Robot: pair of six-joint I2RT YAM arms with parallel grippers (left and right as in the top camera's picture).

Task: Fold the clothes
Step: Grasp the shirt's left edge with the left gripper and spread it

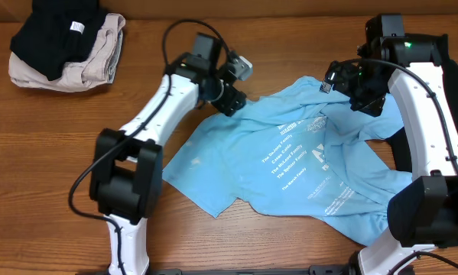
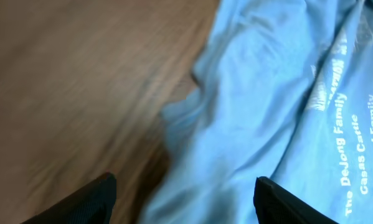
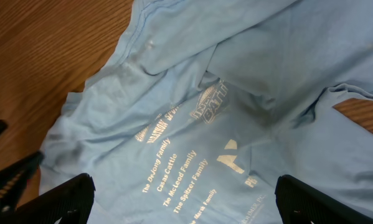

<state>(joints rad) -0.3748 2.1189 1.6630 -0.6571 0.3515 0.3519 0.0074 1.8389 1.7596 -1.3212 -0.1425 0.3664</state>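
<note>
The clothes' light-blue T-shirt [image 1: 290,160] lies crumpled on the wooden table [image 1: 45,168], its white print facing up. My left gripper [image 1: 232,95] hovers over the shirt's upper-left edge. In the left wrist view its gripper [image 2: 185,202] is open, with the blue cloth [image 2: 261,93] below the jaws and nothing between them. My right gripper [image 1: 358,95] hangs above the shirt's upper-right part. The right wrist view shows that gripper [image 3: 186,202] wide open over the printed names on the shirt [image 3: 192,93], touching nothing.
A pile of black and beige garments [image 1: 68,46] sits at the far left corner of the table. Bare wood [image 2: 68,93] runs left of the shirt. The left arm's dark fingers [image 3: 5,174] show at the left edge of the right wrist view.
</note>
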